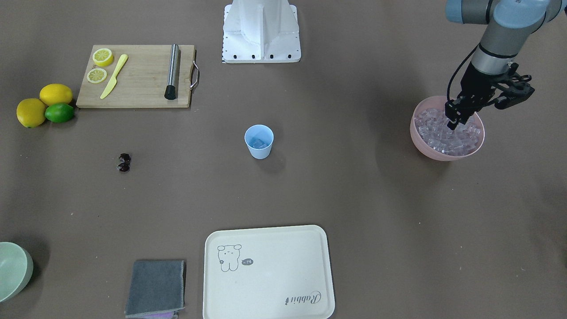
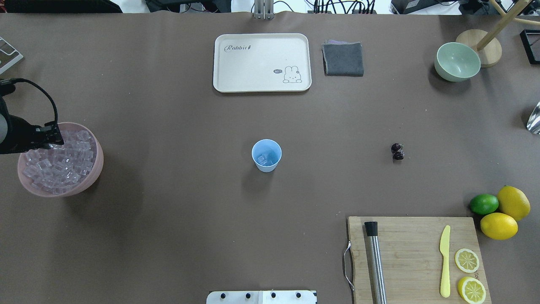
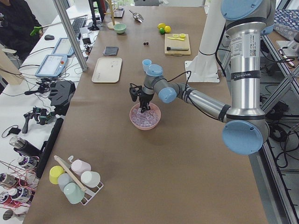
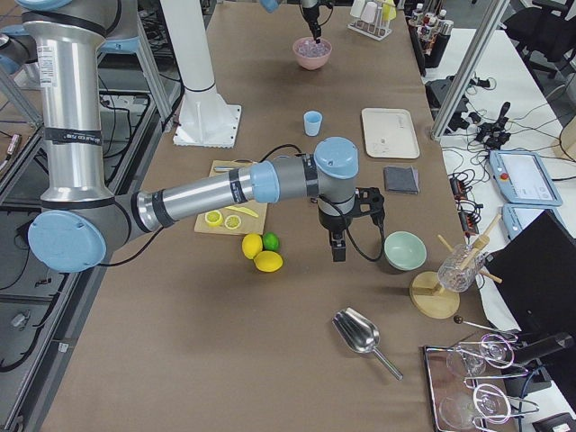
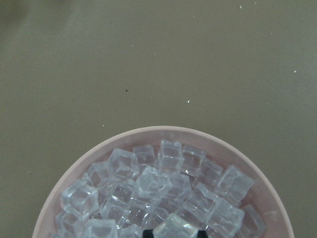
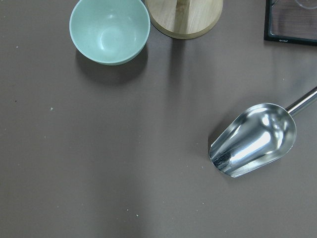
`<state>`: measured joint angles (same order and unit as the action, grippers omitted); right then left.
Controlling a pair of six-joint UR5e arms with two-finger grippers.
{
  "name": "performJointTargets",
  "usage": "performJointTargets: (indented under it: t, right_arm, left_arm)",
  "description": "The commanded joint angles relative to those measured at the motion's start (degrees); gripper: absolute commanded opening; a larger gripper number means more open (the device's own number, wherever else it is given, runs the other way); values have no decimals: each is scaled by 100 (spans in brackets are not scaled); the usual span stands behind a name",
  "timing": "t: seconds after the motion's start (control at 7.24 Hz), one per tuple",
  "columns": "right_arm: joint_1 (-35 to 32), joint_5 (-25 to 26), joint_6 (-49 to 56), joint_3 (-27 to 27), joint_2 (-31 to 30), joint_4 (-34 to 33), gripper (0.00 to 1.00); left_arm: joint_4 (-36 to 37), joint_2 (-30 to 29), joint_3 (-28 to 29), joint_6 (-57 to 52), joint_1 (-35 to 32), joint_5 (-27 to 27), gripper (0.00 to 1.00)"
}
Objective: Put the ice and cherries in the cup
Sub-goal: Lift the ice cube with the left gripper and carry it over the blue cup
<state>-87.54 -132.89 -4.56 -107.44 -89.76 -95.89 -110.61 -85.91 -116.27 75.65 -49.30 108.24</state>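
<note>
Many ice (image 1: 460,137) cubes are filling the pink bowl (image 1: 427,148) at the table's left end. The left gripper (image 1: 455,119) is moving just above them, jaws straddling one cube; clamping cannot be confirmed. The cup (image 1: 259,141), already holding some ice, is standing mid-table, well to the right. The right gripper (image 4: 337,243) is hovering near the green bowl and the metal scoop, jaw state indeterminable.

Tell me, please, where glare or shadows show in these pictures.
Right wrist view: bright glare on the metal scoop, a soft shadow beside the green bowl. Front-facing view: a broad, faint shadow on the table beside the pink bowl. Left wrist view: the ice is sharp, with small highlights.
</note>
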Motion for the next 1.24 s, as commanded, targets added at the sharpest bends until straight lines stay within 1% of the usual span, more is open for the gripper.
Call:
performJointTargets:
  t: [0.0,0.14,0.28,0.41,0.55,0.69,0.83,0.97,1.1]
  right_arm:
    - [0,0,-202,-5,2,0,100]
    - [0,-17,-238,12,-7,-9,100]
    - [9,-61,-317,21,-15,-18,100]
    - [26,-79,-466,21,-16,-18,100]
    - [79,-88,-519,38,-16,-35,100]
    - [131,-79,-711,56,-16,-18,100]
    - [184,-79,-852,56,2,-9,100]
    - [228,-88,-924,47,2,-9,100]
    - [246,-131,-959,39,11,-9,100]
  left_arm:
    - [13,-799,-176,3,-53,4,0]
    - [100,-1544,-133,29,25,-5,0]
    - [614,-2248,-115,47,287,-40,0]
    - [1081,-2959,16,55,559,-57,0]
    - [1155,-3515,304,56,832,-292,0]
    - [1112,-3894,690,47,1496,-852,0]
    - [1094,-4255,1051,29,1816,-1223,0]
    - [1094,-4267,1080,38,2045,-1253,0]
    - [1077,-4293,1185,29,2134,-1305,0]
